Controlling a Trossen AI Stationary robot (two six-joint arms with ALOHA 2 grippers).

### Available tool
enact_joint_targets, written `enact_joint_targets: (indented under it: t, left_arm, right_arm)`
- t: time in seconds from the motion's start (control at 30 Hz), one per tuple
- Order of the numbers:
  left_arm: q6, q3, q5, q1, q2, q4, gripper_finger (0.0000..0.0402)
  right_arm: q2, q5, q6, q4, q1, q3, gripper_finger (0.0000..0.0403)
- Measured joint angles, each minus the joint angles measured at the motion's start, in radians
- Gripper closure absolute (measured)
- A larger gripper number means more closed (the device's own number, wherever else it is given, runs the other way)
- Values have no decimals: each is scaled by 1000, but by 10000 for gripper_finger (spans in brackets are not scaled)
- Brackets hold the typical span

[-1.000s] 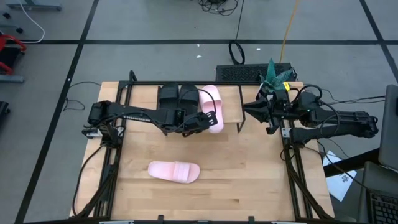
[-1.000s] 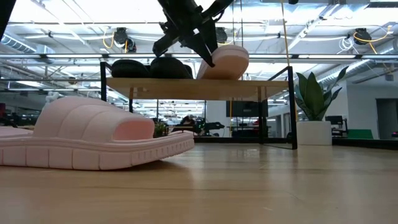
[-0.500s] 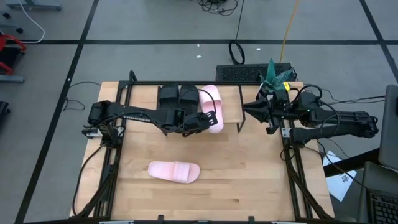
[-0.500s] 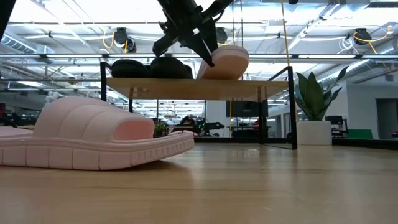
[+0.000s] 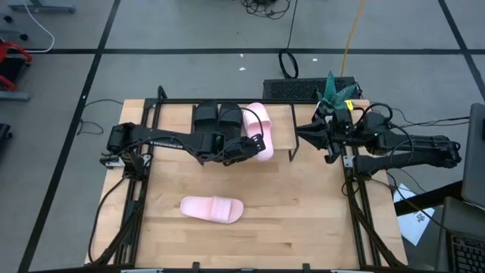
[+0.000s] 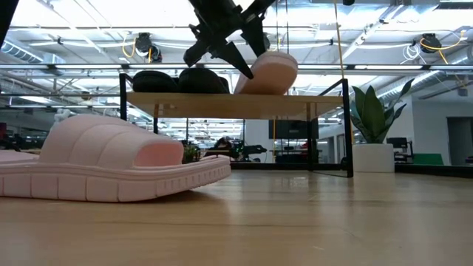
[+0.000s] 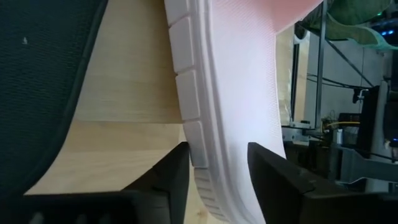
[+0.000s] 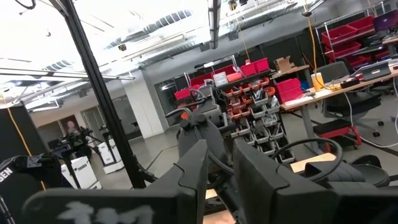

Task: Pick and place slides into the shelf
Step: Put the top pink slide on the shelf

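The shelf [image 5: 281, 125] stands at the table's far side. On its top board are two black slides [image 5: 217, 115] and beside them a pale pink slide [image 5: 258, 125]. The low view shows that pink slide [image 6: 272, 74] tilted on its edge on the board [image 6: 295, 106]. My left gripper [image 5: 255, 145] is open at its near end, one finger on either side of the sole's edge [image 7: 208, 93]. A second pink slide [image 5: 212, 208] lies flat on the table. My right gripper [image 5: 298, 130] waits above the table's right side, open by a narrow gap, with nothing in it. My left gripper's open fingers [image 7: 171, 177] stand on either side of the pink slide's sole edge [image 7: 198, 146] at its near end, slanting down from the table's left and near side. Whether a finger touches the sole, I cannot tell. The slide rests on the shelf's board.
Black frame rails [image 5: 356, 205] run along the table's left and right sides. There is free board on the shelf to the right of the pink slide [image 5: 284, 136], and bare tabletop [image 5: 303, 220] to the right of the lying slide.
My left gripper has opened and let go of the pink slide's near end, without moving away. The slide stays tilted on the shelf's board, shifted only slightly.
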Motion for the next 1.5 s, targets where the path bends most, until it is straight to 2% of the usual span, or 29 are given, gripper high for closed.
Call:
enact_joint_targets:
  t: [0.2,0.63,0.93,1.2,1.4,1.5]
  left_arm:
    - [-11,0,0,-10,0,4,228]
    - [-57,0,-3,-62,0,64,227]
    - [-55,0,-99,-126,0,142,227]
    - [21,0,-162,-145,0,239,227]
    - [-14,0,-164,-186,0,247,227]
    - [-89,0,-217,-231,9,228,227]
  right_arm:
    - [0,0,0,0,0,0,335]
    - [0,0,0,0,0,0,335]
    - [0,1,0,0,0,0,335]
    - [4,2,1,23,0,0,335]
    - [6,2,4,31,0,1,335]
    - [6,2,3,31,0,1,335]
